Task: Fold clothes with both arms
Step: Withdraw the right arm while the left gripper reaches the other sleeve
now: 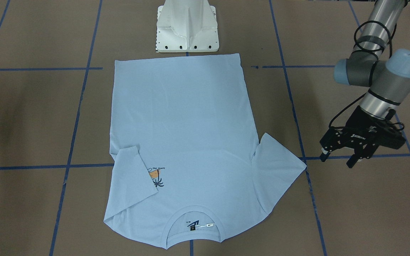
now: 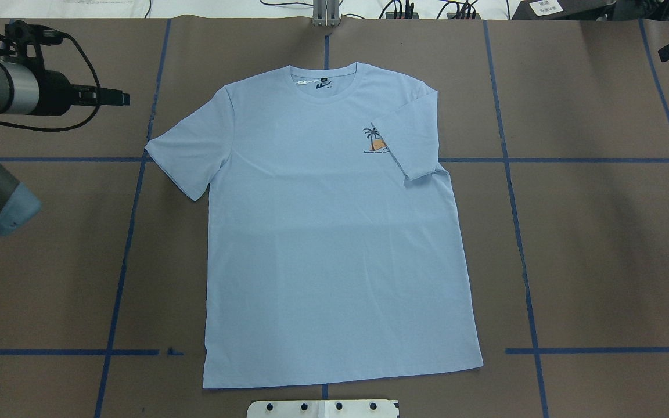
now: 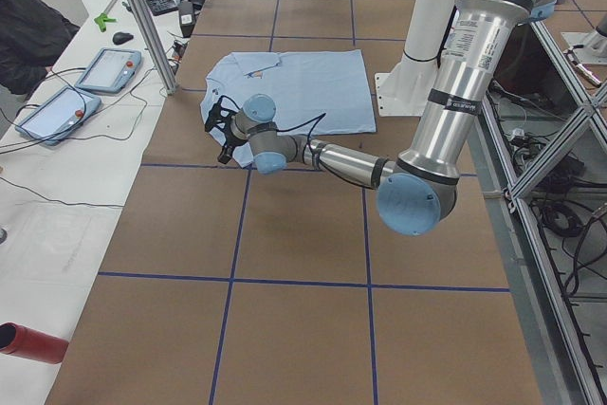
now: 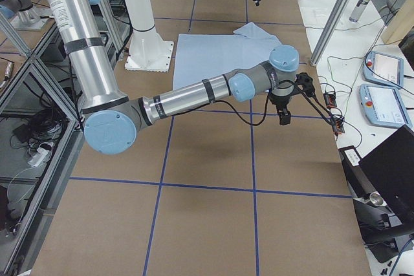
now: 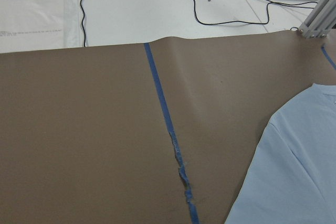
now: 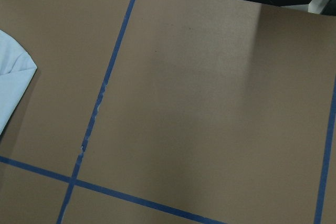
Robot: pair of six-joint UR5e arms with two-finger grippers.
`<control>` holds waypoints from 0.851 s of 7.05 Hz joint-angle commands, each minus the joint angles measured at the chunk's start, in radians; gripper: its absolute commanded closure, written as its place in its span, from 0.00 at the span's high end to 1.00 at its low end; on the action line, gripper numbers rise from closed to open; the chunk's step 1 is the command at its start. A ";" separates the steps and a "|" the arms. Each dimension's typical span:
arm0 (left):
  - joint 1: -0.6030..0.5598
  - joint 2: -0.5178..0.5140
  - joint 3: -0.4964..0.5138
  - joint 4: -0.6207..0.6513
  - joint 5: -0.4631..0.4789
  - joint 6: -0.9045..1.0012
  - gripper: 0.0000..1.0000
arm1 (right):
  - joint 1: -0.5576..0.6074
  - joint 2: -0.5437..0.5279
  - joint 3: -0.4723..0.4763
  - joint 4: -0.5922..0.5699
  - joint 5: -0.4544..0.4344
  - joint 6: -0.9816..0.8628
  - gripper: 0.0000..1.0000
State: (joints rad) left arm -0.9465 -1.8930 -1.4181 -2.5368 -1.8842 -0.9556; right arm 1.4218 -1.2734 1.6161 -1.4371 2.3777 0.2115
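Left gripper [image 1: 337, 160] hangs over the bare bench [image 1: 30, 113], jaws apart and empty, near the tip of the spread sleeve [image 1: 279, 167] but not touching it. The light blue T-shirt [image 1: 183, 121] lies flat, face up, hem by the white pedestal [image 1: 187, 28]. Its other sleeve [image 1: 133, 174] is folded inward, partly covering the chest print [image 1: 157, 176]. The right gripper [image 4: 283, 116] hovers beyond that side; I cannot tell whether it is open or closed.

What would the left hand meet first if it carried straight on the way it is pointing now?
Most likely the bare brown table, just beside the spread sleeve of the T-shirt. The left hand points down and slightly towards it, though depth is unclear.
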 commanded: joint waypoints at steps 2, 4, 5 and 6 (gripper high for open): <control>0.116 -0.018 0.057 0.007 0.126 -0.046 0.67 | 0.002 -0.007 -0.008 0.001 -0.006 -0.003 1.00; 0.127 -0.020 0.082 0.007 0.151 -0.042 0.67 | 0.002 -0.007 -0.008 0.001 -0.009 -0.001 1.00; 0.146 -0.018 0.082 0.007 0.171 -0.046 0.67 | 0.002 -0.007 -0.010 0.001 -0.009 -0.001 1.00; 0.156 -0.020 0.082 0.009 0.171 -0.048 0.63 | 0.002 -0.007 -0.010 0.001 -0.009 -0.001 1.00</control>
State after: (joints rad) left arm -0.8052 -1.9121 -1.3375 -2.5292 -1.7229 -1.0008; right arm 1.4235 -1.2808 1.6068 -1.4358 2.3687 0.2101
